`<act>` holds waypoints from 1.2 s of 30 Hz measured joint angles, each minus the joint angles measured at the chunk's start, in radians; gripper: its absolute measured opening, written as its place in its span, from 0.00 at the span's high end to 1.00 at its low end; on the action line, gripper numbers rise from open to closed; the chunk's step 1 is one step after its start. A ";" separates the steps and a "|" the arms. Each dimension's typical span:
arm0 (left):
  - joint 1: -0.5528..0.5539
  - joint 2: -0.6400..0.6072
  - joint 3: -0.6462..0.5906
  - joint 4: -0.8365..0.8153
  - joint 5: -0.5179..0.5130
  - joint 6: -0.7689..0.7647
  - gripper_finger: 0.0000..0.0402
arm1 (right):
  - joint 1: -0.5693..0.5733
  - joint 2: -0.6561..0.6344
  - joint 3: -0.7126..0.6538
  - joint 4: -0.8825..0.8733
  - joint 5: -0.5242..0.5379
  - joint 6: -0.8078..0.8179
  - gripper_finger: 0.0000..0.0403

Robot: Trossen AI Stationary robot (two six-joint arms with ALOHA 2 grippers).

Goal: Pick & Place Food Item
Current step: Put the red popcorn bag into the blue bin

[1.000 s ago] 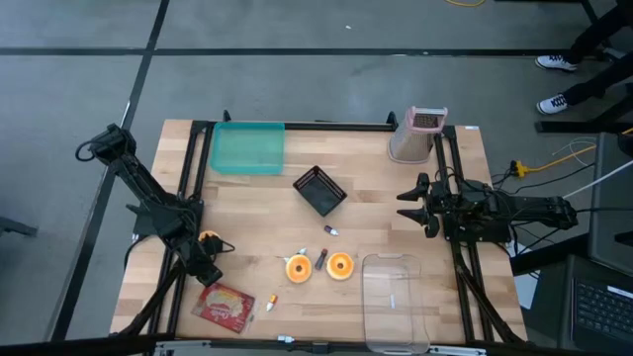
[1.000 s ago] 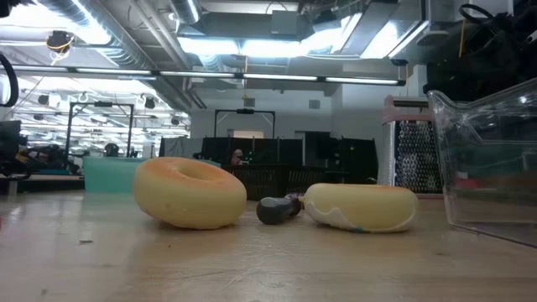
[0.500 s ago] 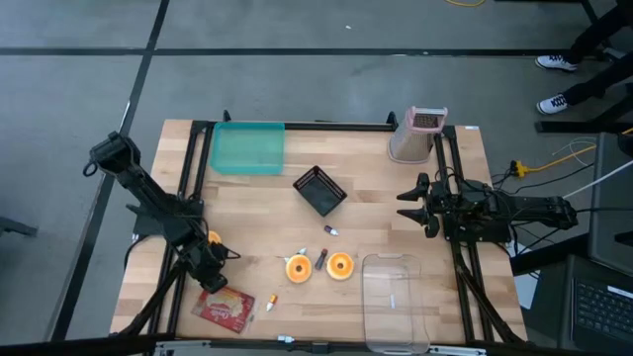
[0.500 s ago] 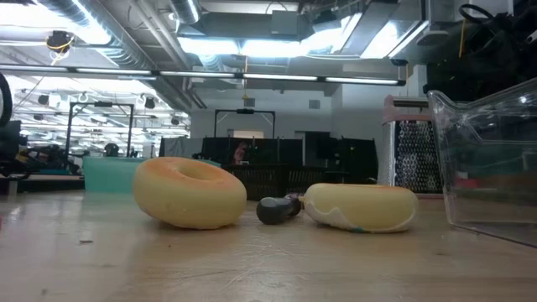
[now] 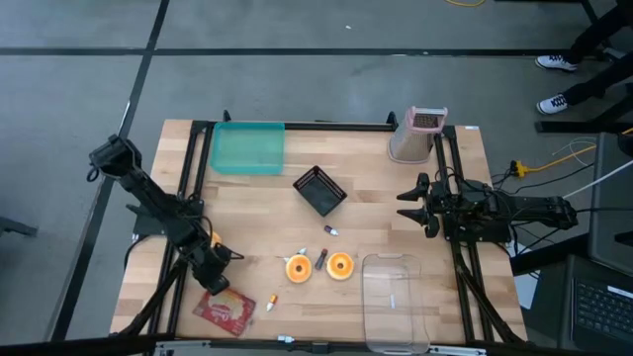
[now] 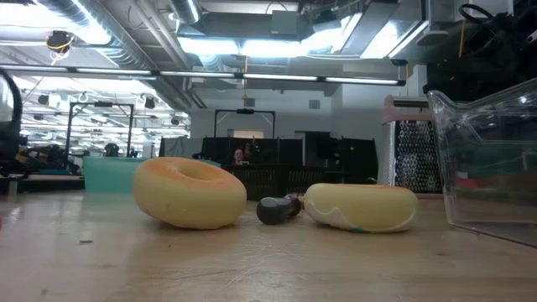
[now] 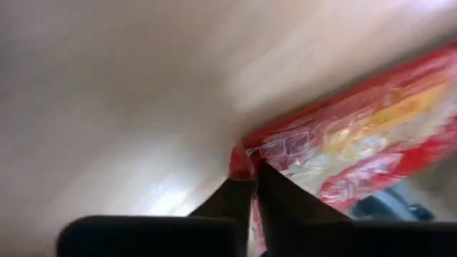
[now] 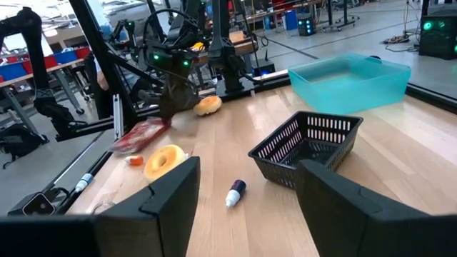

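Left pincer (image 7: 254, 187) lowered, closed | pinching red packet (image 7: 357, 143) corner

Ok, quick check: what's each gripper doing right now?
Left gripper: closed, pinching the corner of the red snack packet.
Right gripper: open, empty, parked at the table's right side.

No text, label, brand, number or sign can be read anywhere in these views. The red snack packet (image 7: 350, 150) near the table's front left corner carries yellow and white printing across its wrapper, but it is too blurred in the left wrist view and too small in the high view (image 5: 224, 309) to make out any letters.
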 joint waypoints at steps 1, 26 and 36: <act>0.004 -0.006 0.000 0.027 -0.003 0.000 0.98 | 0.000 0.000 0.000 0.000 0.000 0.000 0.43; 0.249 -0.357 0.003 0.570 -0.382 0.128 1.00 | 0.000 0.000 0.000 0.000 0.000 0.000 0.43; 0.430 -0.391 0.003 0.747 -0.411 0.343 0.99 | 0.000 0.000 0.000 0.000 0.000 0.000 0.43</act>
